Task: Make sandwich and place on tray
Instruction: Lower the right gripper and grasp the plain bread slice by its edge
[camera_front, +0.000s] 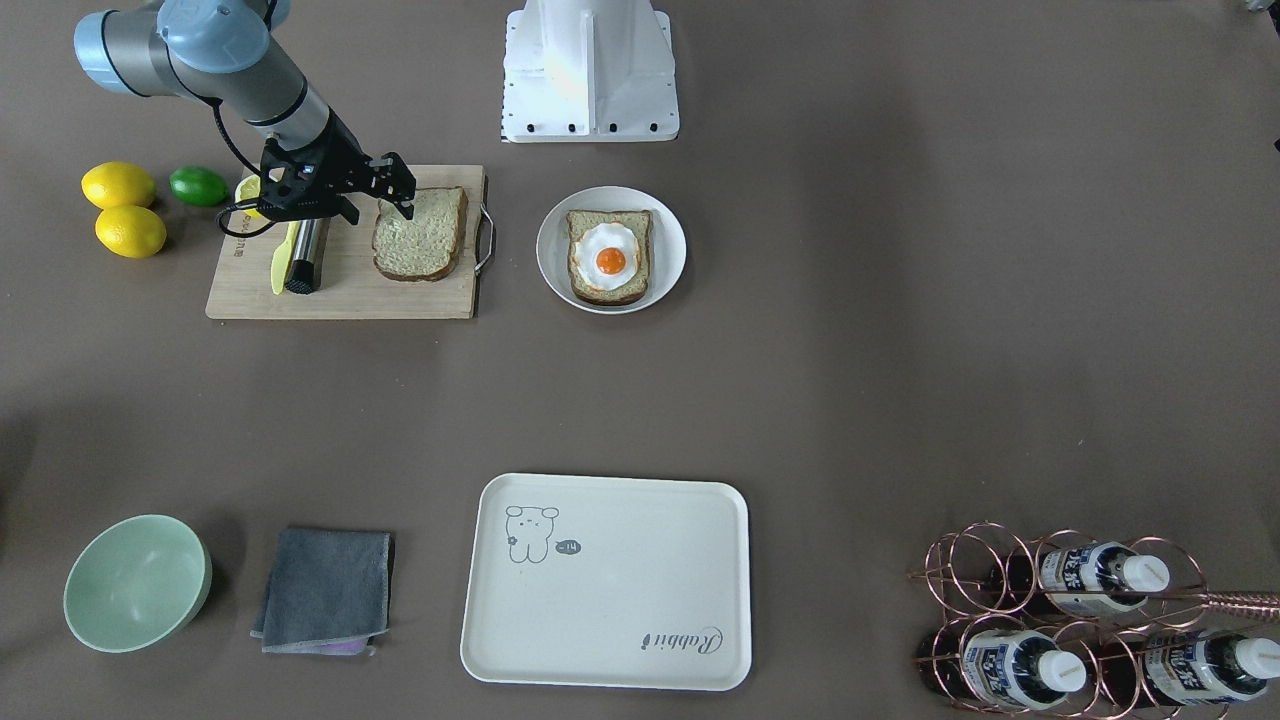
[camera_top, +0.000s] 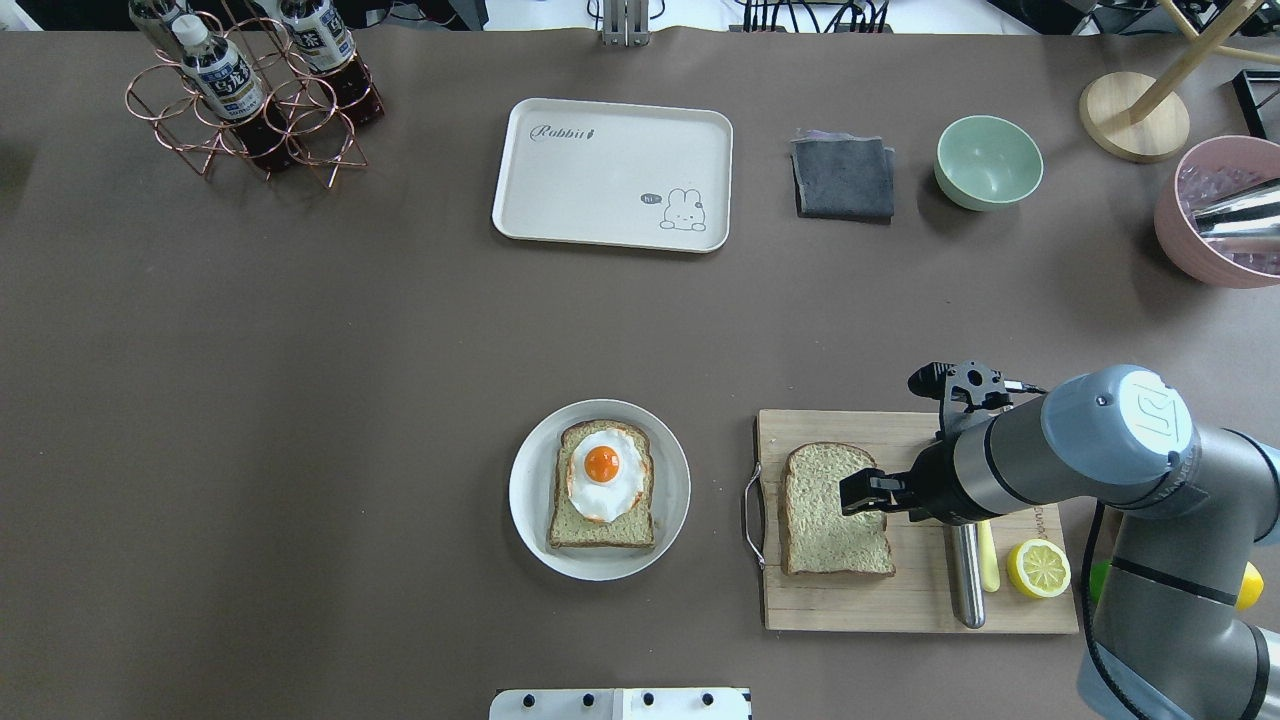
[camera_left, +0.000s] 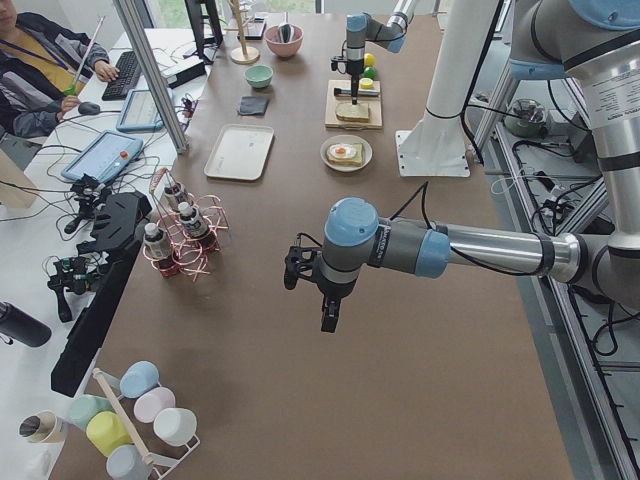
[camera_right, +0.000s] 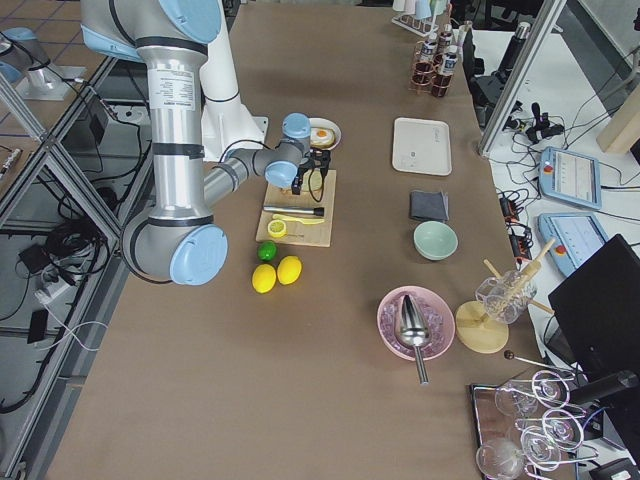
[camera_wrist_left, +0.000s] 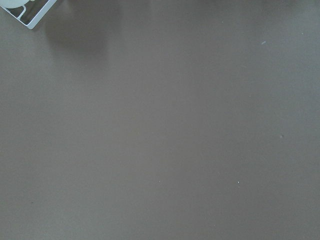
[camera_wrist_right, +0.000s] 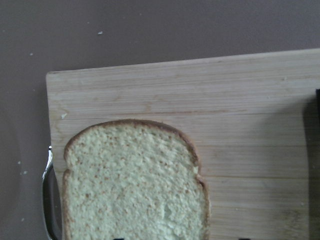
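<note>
While the left gripper (camera_left: 328, 318) hangs over the brown table (camera_left: 400, 390) at the left end, fingers pointing down, I cannot tell whether they are parted or closed. At the far side lies the cream-white rectangular tray (camera_top: 600, 190), long axis left to right, with "Rabbit" at its far-left corner. Nearer, mid-table, a round white plate (camera_top: 522, 490) carries a square brown-crusted bread slice (camera_top: 600, 528) topped by a white fried egg (camera_top: 605, 480). The slice's domed top points far, and its long axis runs near to far. Just right of the plate, a wooden cutting board (camera_top: 900, 600) bears a second brown-crusted bread slice (camera_top: 825, 540), its dome also pointing far. The right gripper (camera_top: 862, 493) hovers over that slice's right part, fingers spread, grasping nothing.
</note>
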